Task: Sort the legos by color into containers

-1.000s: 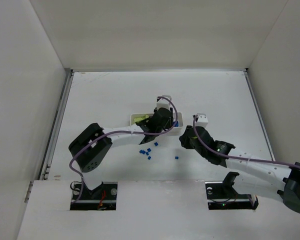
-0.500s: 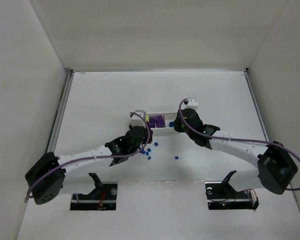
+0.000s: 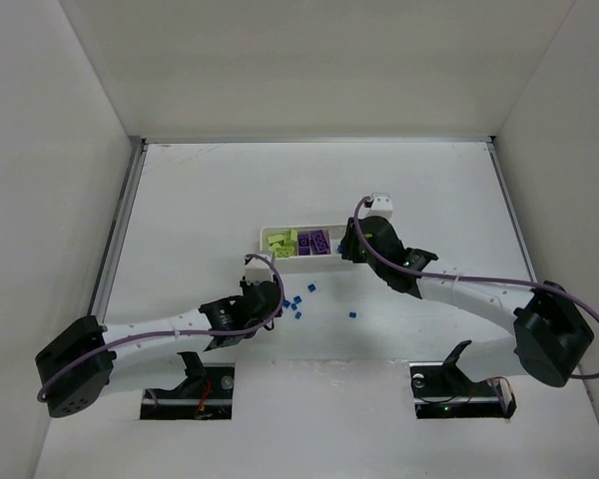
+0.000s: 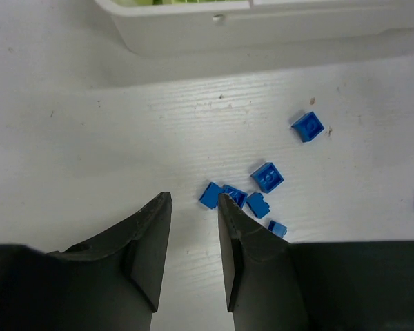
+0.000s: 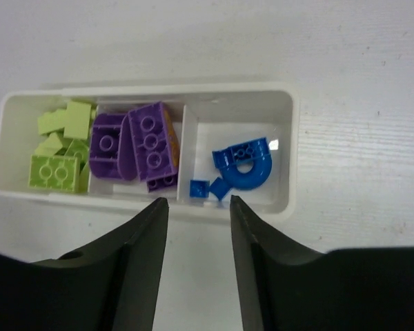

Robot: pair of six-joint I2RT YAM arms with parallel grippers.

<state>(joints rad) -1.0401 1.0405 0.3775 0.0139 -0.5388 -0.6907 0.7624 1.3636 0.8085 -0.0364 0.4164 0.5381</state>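
White 3-compt tray (image 5: 284,103) sat mid-table. Yellow-green legos (image 5: 53,170) were in the left compt, purple legos (image 5: 148,141) in the middle, blue legos (image 5: 229,160) in the right. Loose blue bricks (image 4: 267,177) lay on table (image 4: 69,138) just near of tray. R gripper (image 5: 199,201) hovered at tray's near rim, fingers apart, nothing between. L gripper (image 4: 193,200) was beside the loose blue bricks, fingers slightly apart, empty.

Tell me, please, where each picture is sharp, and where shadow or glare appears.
Top external view: even, soft light; the small blue plastic bricks are only specks. Left wrist view: those bricks and the white table are sharp; the white plastic three-compartment tray casts a soft shadow. Right wrist view: contents sharp; a small glare spot beside the curved blue brick.
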